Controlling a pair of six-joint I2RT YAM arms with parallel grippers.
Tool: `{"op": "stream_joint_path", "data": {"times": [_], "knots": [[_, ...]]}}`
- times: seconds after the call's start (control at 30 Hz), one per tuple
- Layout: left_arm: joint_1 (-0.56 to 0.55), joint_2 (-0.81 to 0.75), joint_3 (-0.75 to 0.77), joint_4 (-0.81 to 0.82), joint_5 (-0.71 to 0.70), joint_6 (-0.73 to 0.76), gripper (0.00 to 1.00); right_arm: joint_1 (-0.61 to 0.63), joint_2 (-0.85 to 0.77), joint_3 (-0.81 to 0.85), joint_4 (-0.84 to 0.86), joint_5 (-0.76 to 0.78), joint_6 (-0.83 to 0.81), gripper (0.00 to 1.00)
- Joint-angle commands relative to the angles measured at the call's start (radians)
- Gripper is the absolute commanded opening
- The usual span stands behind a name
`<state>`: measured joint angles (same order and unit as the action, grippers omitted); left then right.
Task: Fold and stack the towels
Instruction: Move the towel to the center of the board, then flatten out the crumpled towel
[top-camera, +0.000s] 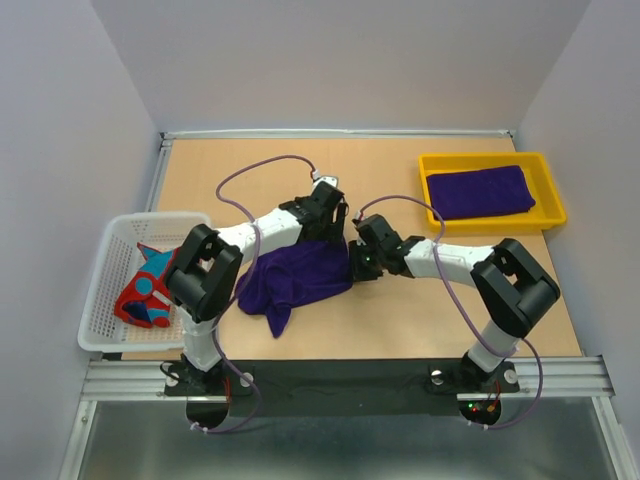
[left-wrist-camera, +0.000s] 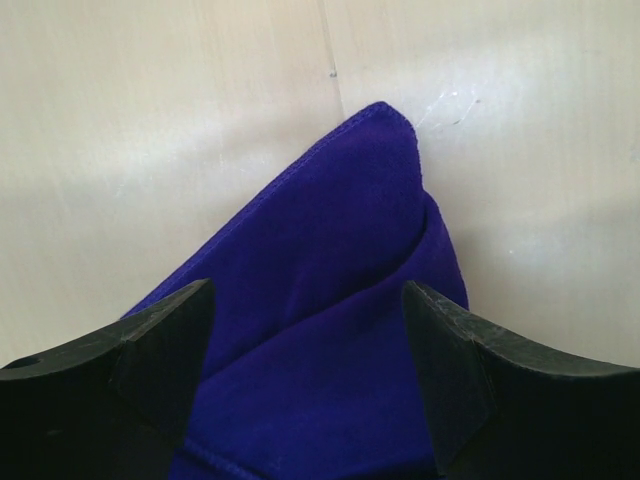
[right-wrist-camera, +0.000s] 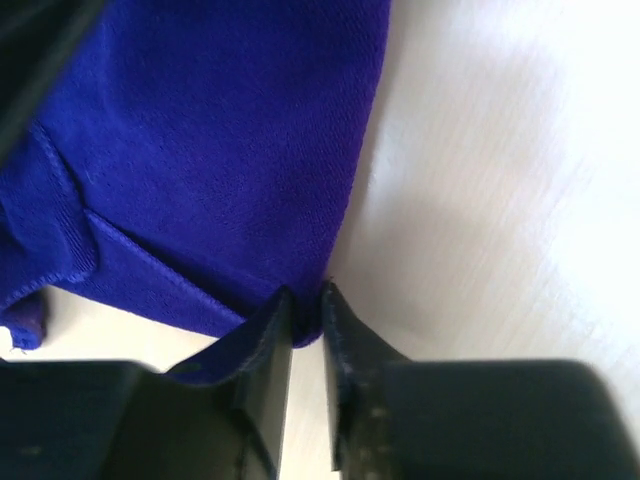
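Towel: deep purple and rumpled, at the middle of the top view on the table, between the two arms.
Right gripper: fingers nearly together, pinching the towel's thin edge at its lowest tip in the wrist view. Only a sliver of cloth sits between them.
Left gripper: fingers wide apart and holding nothing, straddling a doubled-over corner that points to the top of its view.
Step, as I judge it: taking two corners to lift and spread the towel before folding.
Doing it well: deepen the right bite, since so little hem could slip. Lower the left fingers around both layers of the corner, then close. Raise both grippers together and draw them apart gently so the cloth hangs flat.
Risk: catching one layer on the left would leave the towel twisted.
Folded towel: purple, in the tray, upper right.
Red towel: bunched in the basket, at the left edge.
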<state>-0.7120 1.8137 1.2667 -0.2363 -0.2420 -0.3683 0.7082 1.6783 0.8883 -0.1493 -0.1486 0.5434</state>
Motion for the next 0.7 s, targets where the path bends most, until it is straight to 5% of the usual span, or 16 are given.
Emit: {"op": "stream_joint_path", "data": {"times": [0.0, 0.2, 0.33, 0.67], "knots": [[-0.003, 0.059, 0.059, 0.032, 0.015, 0.012, 0.86, 0.008, -0.028, -0.026, 0.019, 0.021, -0.005, 0.2], [-0.003, 0.121, 0.049, 0.043, -0.028, -0.015, 0.8, 0.007, -0.034, -0.04, 0.017, 0.029, -0.016, 0.0], [0.0, 0.133, 0.013, 0.067, -0.094, -0.047, 0.73, 0.008, -0.055, -0.052, 0.014, 0.066, -0.029, 0.01], [0.054, -0.023, -0.242, 0.094, -0.083, -0.211, 0.73, -0.039, -0.106, -0.029, -0.105, 0.29, -0.12, 0.0]]}}
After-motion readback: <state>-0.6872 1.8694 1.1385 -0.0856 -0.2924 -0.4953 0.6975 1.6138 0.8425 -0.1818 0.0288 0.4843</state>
